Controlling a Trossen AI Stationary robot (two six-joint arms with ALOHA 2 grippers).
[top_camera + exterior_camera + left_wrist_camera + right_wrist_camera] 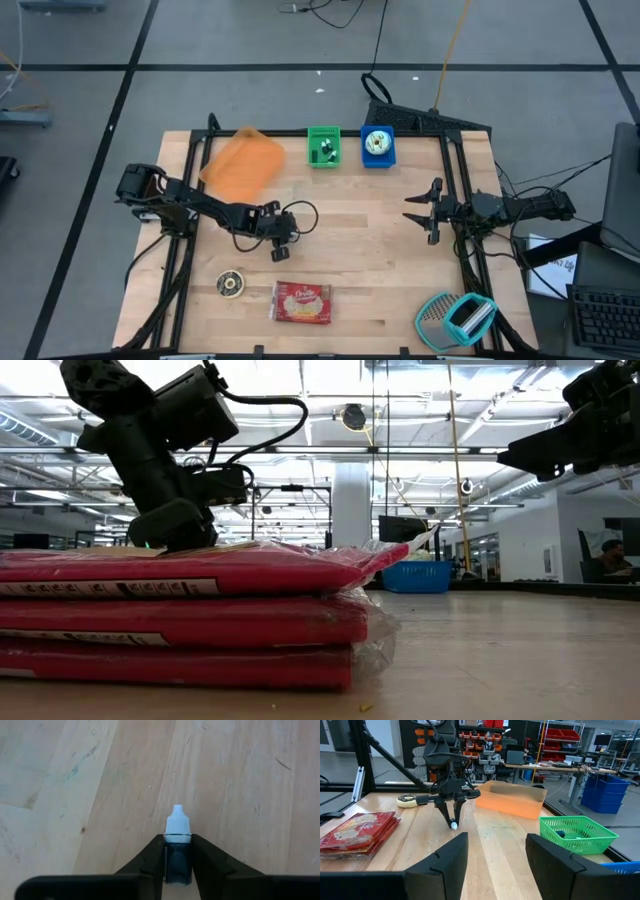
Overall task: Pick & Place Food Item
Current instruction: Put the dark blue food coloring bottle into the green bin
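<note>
A small dark bottle (178, 865) with a white dropper cap (178, 822) sits between the fingers of my left gripper (178, 842), which is shut on it left of the table's middle (280, 250). The right wrist view shows that gripper (453, 820) pointing down at the table, the white cap (453, 825) at its tips. My right gripper (425, 212) waits open at the table's right side, raised and level, with nothing between its fingers (497, 860). A red food packet (302, 303) lies flat near the front edge. My left gripper pinches the bottle's dark body (177, 857) between its two fingers, just behind the cap. The fingers slant down from the table's left side and lie along the bottle. The cap end sticks out past the fingertips, close to the wood; whether it touches, I cannot tell.
At the back stand an orange container (243, 163), a green basket (324, 146) and a blue basket (378, 146). A dark-iced toy donut lies left of the red packet (180, 620). A teal-handled tool (457, 318) sits at the front right corner. Bare wood lies mid-table.
</note>
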